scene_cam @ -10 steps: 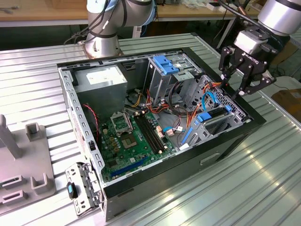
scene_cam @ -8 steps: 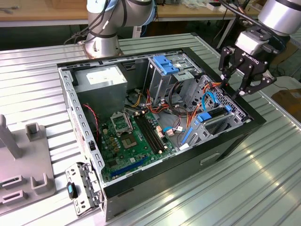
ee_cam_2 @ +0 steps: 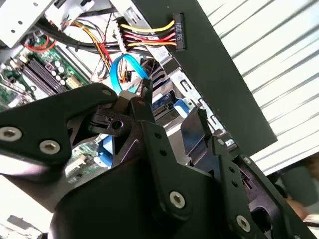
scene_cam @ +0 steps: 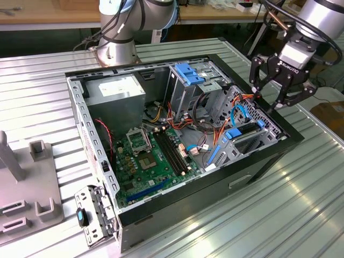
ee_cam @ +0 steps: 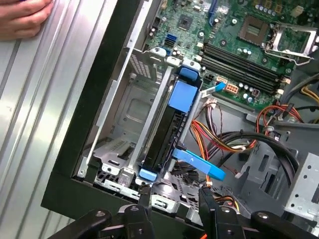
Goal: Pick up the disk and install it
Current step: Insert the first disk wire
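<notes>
The gripper [scene_cam: 269, 102] is hovering over the drive cage [ee_cam: 124, 114] at the edge of the open computer case [scene_cam: 177, 207], its fingers standing partly open and gripping nothing. The disk [ee_cam: 167, 134] is sitting on edge inside that cage. It seems to be slotted home, though how deep is hard to judge. Working here is probably calling for fingers squared to the blue carrier rail — and staying clear of the blue cable [ee_cam: 199, 164] and the wire bundle [ee_cam: 219, 144].
</notes>
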